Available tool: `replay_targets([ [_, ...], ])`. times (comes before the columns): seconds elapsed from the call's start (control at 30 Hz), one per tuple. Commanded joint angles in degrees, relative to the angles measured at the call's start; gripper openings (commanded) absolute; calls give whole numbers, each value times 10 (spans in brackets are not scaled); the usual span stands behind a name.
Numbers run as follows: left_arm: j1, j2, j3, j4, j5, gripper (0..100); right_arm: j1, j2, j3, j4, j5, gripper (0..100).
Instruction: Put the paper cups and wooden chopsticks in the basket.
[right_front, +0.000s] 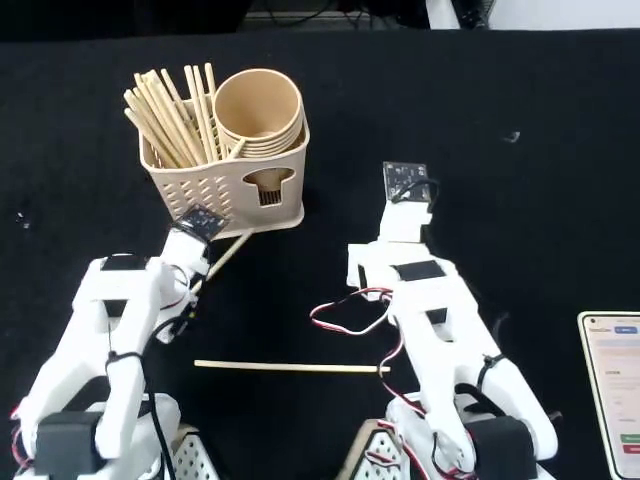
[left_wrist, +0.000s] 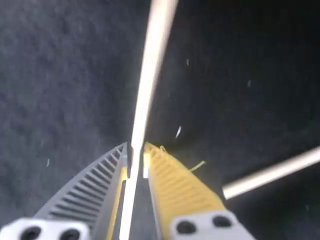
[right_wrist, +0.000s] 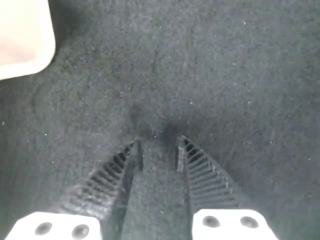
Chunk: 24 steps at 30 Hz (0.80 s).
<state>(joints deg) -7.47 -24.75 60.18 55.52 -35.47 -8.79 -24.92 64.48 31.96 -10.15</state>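
One chopstick (left_wrist: 150, 75) is pinched in the left gripper (left_wrist: 135, 150) (just beside the basket (right_front: 222, 195)); another chopstick (right_front: 290, 367) lies between the arms. The right gripper (right_wrist: 157, 152) hangs narrowly parted, empty.

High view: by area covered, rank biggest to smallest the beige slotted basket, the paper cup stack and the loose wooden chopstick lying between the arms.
1. beige slotted basket
2. paper cup stack
3. loose wooden chopstick: longer than the basket is wide, but very thin.
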Motion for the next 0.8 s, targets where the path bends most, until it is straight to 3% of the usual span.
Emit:
replay_targets([
  [0.0,46,-75,-42,79,-4,28,47,-35,-20,-5,3,122],
  [0.1,118,-140,-71,157,-4,30,137,-63,-37,10,-6,121],
  [0.23,242,-198,-113,249,-4,30,261,-105,-39,14,-100,123],
  [0.37,356,-183,-118,267,-3,34,340,-124,-56,30,-115,123],
  [0.47,393,-136,-109,223,-3,48,334,-123,-71,62,-115,123],
  [0.67,396,-9,-111,163,-1,223,304,-123,-63,62,-114,123],
  [0.77,393,26,-109,141,-2,234,303,-123,-62,62,-114,123],
])
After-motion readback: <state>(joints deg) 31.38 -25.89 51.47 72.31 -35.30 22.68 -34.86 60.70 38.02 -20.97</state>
